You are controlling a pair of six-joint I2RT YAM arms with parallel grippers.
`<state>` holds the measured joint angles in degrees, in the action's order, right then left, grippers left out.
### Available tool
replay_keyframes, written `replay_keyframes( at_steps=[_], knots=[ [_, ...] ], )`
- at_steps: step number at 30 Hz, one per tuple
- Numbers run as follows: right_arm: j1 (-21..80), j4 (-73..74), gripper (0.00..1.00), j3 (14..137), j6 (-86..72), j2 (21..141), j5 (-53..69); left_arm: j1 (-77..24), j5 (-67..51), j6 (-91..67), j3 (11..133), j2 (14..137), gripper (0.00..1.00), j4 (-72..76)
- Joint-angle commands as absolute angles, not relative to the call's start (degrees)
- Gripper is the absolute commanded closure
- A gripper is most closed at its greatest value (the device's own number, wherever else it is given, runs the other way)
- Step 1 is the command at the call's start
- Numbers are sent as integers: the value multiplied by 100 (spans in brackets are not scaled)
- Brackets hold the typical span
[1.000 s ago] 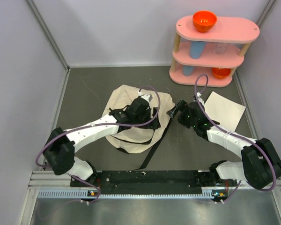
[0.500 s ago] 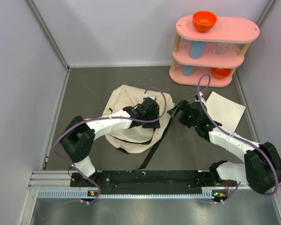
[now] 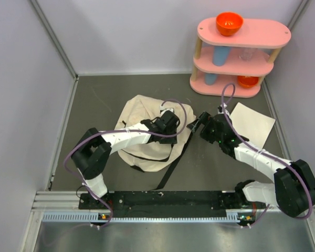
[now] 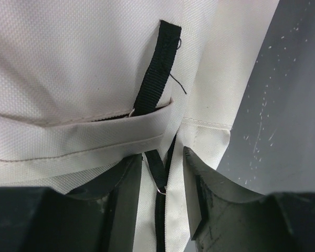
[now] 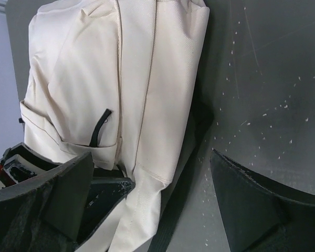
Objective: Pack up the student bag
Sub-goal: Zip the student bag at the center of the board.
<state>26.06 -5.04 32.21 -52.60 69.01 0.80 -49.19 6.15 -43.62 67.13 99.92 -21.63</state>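
The student bag (image 3: 132, 113), a large soft cream canvas backpack with black webbing straps, lies flat at mid-desk between the two arms. It is presumably laid there so that both can reach its right edge. No opening is seen in the bag, and nothing is being carried to it; packing is judged not yet begun.

In the left wrist view the left jaws are pressed down on the canvas (image 4: 84, 63). They are narrowly parted, and a thin black webbing strip (image 4: 156, 176) runs between them along a seam. The strip is straddled rather than pinched. This placement is read as a set-up for taking the strip, perhaps to lift or open the bag. A second black pull tab (image 4: 158, 63) lies above a folded canvas band.

The right jaws are spread wide and grasp nothing. They are held just beside the bag's right edge over the dark grey desk (image 5: 273, 68).

A white paper sheet (image 3: 252, 123) lies farther right, and a pink three-tier shelf (image 3: 262, 31) stands behind it.

Compared with one second ago, the left arm (image 3: 121, 139) is found lowered onto the bag. The right arm is barely shifted, and the bag is unmoved.
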Motion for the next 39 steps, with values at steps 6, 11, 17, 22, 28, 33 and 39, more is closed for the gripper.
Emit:
replay_keyframes(
  at_steps=[6,11,17,22,28,33,39],
  knots=[
    [2540,-686,10,3252,-5203,6908,246,-4931,765,-4386,6715,10169,68,-2109],
    [2540,-703,10,3261,-5203,6943,290,-4931,747,-4368,6609,10204,77,-2022],
    [2549,-808,10,3252,-5203,7031,430,-4939,721,-4324,6548,10231,100,-1934],
    [2549,-949,10,3191,-5273,7189,668,-4931,686,-4263,6443,10117,100,-1828],
    [2540,-1178,11,3146,-5344,7435,940,-4931,624,-4263,6258,9879,80,-1547],
    [2540,-1230,11,3199,-5317,7567,1072,-4931,527,-4447,6424,10028,59,-1477],
    [2540,-1213,11,3182,-5282,7585,1037,-4931,773,-4526,6653,10449,60,-1749]
  ],
)
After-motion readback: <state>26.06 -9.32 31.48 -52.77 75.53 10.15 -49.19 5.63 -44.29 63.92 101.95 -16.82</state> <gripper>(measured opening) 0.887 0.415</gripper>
